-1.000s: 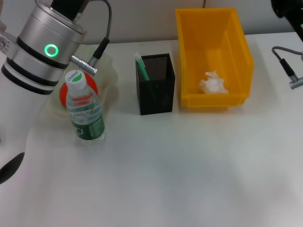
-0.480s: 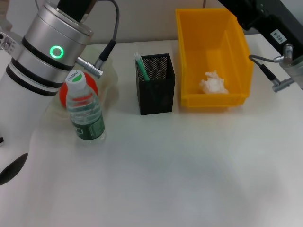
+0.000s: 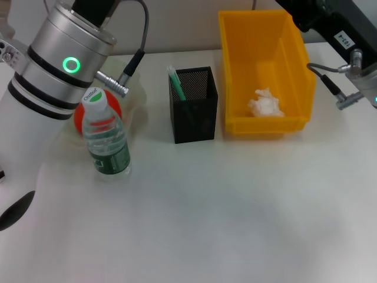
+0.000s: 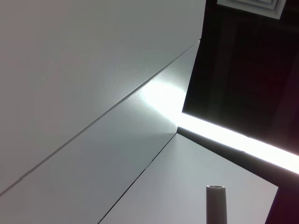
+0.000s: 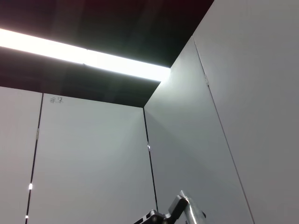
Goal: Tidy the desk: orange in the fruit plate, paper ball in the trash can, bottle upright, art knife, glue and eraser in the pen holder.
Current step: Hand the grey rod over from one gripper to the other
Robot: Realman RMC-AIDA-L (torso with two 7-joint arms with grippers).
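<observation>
One water bottle (image 3: 106, 137) is standing upright on the white desk (image 3: 224, 212), white cap on, with green writing on the cap that is too small to read for sure and a green label around the lower body, text not legible. One orange (image 3: 82, 117) is sitting just behind the bottle, partly hidden by it, in a translucent pale fruit plate (image 3: 134, 88) at the desk's left rear. One black mesh pen holder (image 3: 193, 104) is standing near the middle rear, with one green-and-white stick-like item (image 3: 176, 84) leaning inside at its left corner; which tool it is cannot be told. One yellow bin (image 3: 264, 71) serving as trash can is sitting just right of the holder, with one white paper ball (image 3: 264, 104) lying on its floor. The left arm (image 3: 59, 59) is hanging over the plate area, silver wrist cuff showing a glowing green ring light; its gripper is out of frame, so open or closed cannot be told. The right arm (image 3: 344, 41) is reaching in at the upper right above the bin's far corner, with a small white tag bearing characters, maybe "I8-1", not clear; its fingers are not showing either. Both wrist views are pointing up at ceiling panels and a light strip.
</observation>
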